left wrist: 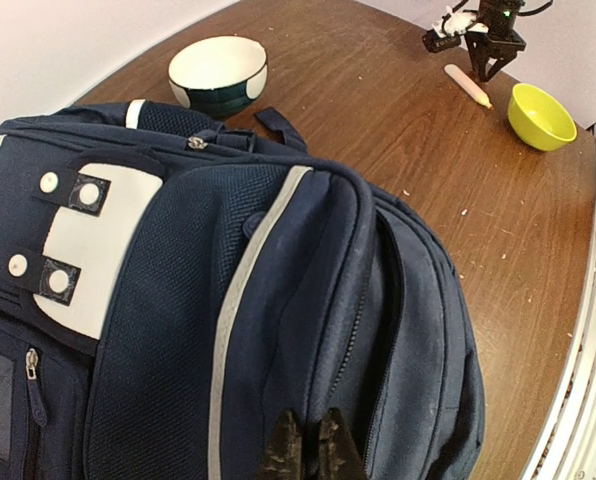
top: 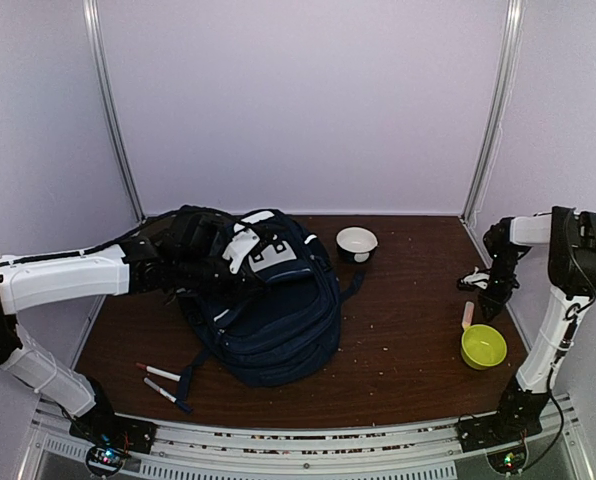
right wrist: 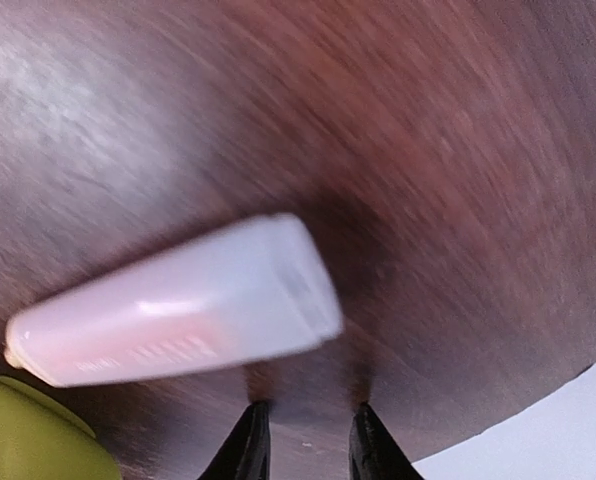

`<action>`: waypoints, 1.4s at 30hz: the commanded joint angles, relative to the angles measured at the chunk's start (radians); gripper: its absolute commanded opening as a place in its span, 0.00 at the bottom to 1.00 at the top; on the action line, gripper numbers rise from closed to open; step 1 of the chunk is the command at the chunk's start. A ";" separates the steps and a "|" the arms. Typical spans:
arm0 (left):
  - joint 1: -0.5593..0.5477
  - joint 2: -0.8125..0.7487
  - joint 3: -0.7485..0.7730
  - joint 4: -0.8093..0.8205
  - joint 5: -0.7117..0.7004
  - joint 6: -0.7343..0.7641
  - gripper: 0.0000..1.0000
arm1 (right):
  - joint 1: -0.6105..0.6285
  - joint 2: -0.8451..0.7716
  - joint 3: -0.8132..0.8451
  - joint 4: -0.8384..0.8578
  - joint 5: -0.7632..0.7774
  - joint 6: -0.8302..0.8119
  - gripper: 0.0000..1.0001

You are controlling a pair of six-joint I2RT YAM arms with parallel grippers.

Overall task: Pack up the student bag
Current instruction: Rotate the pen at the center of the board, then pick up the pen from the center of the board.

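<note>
The student bag (top: 268, 300), navy with a white stripe and pale patches, lies in the middle of the table and fills the left wrist view (left wrist: 228, 300). My left gripper (left wrist: 309, 445) is pinched shut on a fold of its fabric beside a zipper; in the top view that gripper is hidden against the bag's left end. My right gripper (right wrist: 306, 440) hovers open just above the table at the right, with nothing between its fingers. A white and pink tube (right wrist: 178, 305) lies just beyond its tips, also visible on the table in the top view (top: 467, 315).
A yellow-green bowl (top: 483, 346) stands near the right arm. A white bowl (top: 356, 241) with a dark outside sits to the right of the bag's back end. Two pens (top: 158, 372) lie in front of the bag at the left. Walls enclose the table on three sides.
</note>
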 commanded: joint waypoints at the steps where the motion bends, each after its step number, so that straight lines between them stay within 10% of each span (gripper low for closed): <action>1: 0.017 -0.003 -0.008 0.047 -0.007 0.010 0.00 | 0.077 0.006 0.010 0.008 -0.033 0.025 0.28; 23: 0.018 -0.091 -0.060 0.042 -0.017 -0.015 0.00 | 0.477 0.037 0.216 -0.090 -0.175 0.207 0.29; 28: 0.018 -0.097 -0.062 0.038 -0.029 -0.013 0.00 | 0.470 -0.061 0.173 -0.132 -0.176 0.076 0.32; 33: 0.018 -0.089 -0.048 0.031 -0.031 -0.010 0.00 | 0.463 -0.229 -0.009 -0.043 -0.163 -0.218 0.57; 42: 0.017 -0.090 -0.035 0.005 -0.033 -0.014 0.00 | 0.474 -0.173 0.003 0.016 -0.059 -0.294 0.57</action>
